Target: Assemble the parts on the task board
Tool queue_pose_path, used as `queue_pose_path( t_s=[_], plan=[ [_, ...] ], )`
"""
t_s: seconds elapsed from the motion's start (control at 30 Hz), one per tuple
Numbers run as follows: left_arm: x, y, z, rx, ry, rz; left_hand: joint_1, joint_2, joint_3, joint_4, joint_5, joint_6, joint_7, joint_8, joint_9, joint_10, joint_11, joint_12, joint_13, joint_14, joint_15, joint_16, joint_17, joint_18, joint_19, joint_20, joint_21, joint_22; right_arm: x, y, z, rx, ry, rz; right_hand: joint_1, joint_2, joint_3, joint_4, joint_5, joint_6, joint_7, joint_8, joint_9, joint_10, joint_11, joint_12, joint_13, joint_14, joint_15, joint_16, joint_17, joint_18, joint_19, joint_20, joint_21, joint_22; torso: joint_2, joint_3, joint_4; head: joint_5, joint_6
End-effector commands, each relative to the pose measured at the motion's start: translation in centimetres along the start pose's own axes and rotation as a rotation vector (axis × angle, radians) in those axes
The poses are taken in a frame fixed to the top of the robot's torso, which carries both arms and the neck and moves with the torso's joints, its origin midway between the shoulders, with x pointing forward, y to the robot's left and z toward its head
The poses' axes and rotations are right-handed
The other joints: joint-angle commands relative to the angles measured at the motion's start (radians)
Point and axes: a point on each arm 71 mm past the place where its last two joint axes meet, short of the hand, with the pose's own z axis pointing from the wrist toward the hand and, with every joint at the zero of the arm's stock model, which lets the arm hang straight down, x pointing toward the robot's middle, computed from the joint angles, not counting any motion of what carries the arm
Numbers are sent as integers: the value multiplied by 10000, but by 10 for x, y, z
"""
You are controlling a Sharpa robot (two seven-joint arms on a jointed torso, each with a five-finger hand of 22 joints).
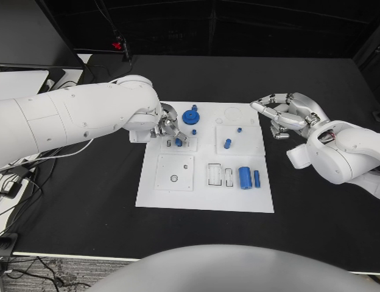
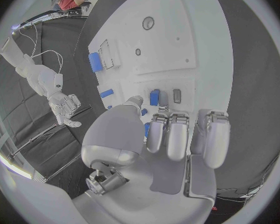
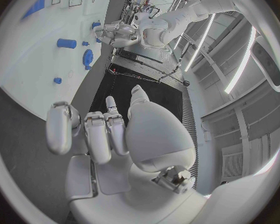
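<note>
The white task board (image 1: pixel 203 196) lies mid-table. My left hand (image 1: pixel 167 129) hovers over its far left part, fingers curled down by a small blue part (image 1: pixel 178 142) standing beside a slot. In the left wrist view the fingertips (image 2: pixel 156 120) and thumb end right next to that blue part (image 2: pixel 154 97); whether they grip it is unclear. A blue gear (image 1: pixel 191 117) stands just beyond the hand. My right hand (image 1: pixel 282 115) hangs off the board's far right edge, fingers apart and holding nothing, as the right wrist view of the hand (image 3: pixel 105 134) confirms.
Two small blue pegs (image 1: pixel 228 144) sit in the board's right middle plate. Two blue cylinders (image 1: pixel 245 178) lie near the right front by empty slots (image 1: pixel 216 174). A square plate with holes (image 1: pixel 175 172) is at the left front. Cables (image 1: pixel 1 182) trail off the table's left side.
</note>
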Motion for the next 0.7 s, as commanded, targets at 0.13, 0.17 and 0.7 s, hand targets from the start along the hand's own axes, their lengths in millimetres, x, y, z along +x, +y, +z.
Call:
queue_pose_path(
  t_s=[0.13, 0.17, 0.7],
  plan=[
    [14, 5, 6, -372, 513, 263, -699, 117, -350, -8, -435, -167, -154, -88, -202, 1042, 69, 34, 2628, 1034, 75, 8, 2635, -64, 1043, 115, 31, 2634, 1, 1, 0, -32, 91, 39, 14, 114, -77, 6, 11, -49, 328, 34, 11, 1041, 39, 25, 2628, 1040, 81, 25, 2633, 91, 69, 21, 46, 1156, -1, -4, 9, -43, 0],
    [13, 5, 6, -372, 491, 248, -797, 139, -407, -12, -555, -156, -155, -51, -188, 1042, 67, 34, 2628, 1034, 76, 8, 2635, -64, 1043, 116, 31, 2634, 1, 1, 0, -31, 93, 39, 14, 114, -77, 6, 11, -49, 328, 34, 11, 1041, 39, 25, 2628, 1040, 81, 25, 2633, 91, 69, 21, 46, 1156, 1, -5, 6, -41, 0],
    [10, 5, 5, -79, -202, -238, -1790, 594, -1339, -33, -2058, -546, -191, 1295, 812, 1042, 38, 34, 2628, 1034, 56, 8, 2635, -64, 1043, 108, 31, 2634, 0, 0, 1, 22, 108, 38, 21, 127, -89, 3, 15, -64, 327, 68, 11, 1041, 38, 25, 2628, 1040, 81, 25, 2633, 100, 47, 20, 19, 1134, 3, -3, 0, -73, 0]
  ],
)
